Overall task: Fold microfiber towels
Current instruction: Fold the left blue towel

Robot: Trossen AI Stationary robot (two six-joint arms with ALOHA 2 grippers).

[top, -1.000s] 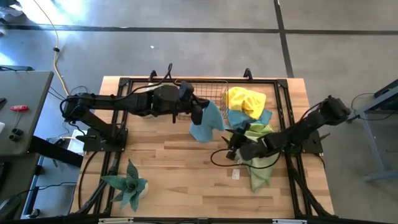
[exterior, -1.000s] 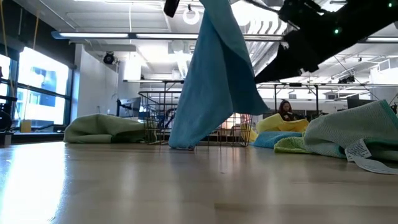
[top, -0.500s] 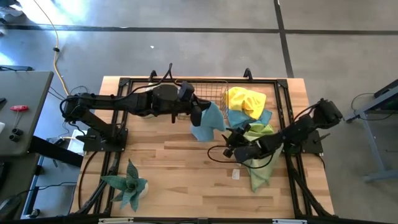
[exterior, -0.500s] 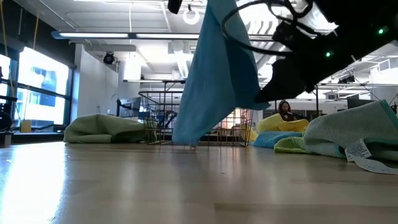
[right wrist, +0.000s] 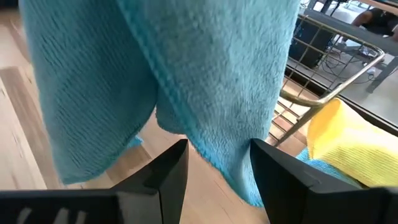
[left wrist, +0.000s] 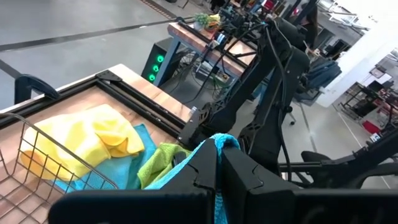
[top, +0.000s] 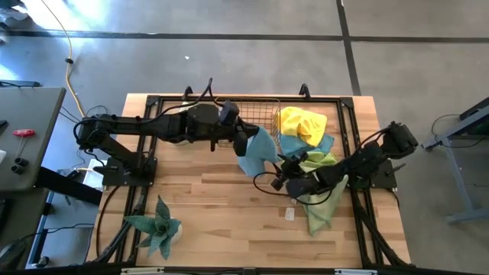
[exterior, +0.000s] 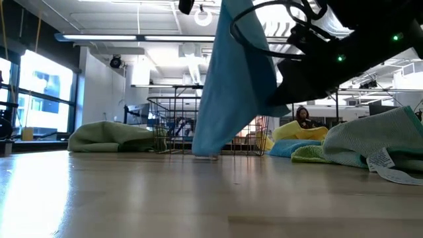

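L gripper [top: 246,140] pinched shut on top corner of blue towel [top: 256,151], which hangs long axis vertical, low tip just brushing bench [top: 206,198]. R gripper [top: 284,179] nearer, fingers spread, right beside hanging edge, holding nothing; cloth sits dead ahead betw its fingers [right wrist: 158,180]

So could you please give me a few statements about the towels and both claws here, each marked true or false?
1. The left claw is shut on the blue towel. True.
2. The blue towel lies flat on the table. False: it hangs, only its lower edge near the wood.
3. The right claw is open, right at the hanging towel. True.
4. The yellow towel is in the basket. False: it lies beside it.
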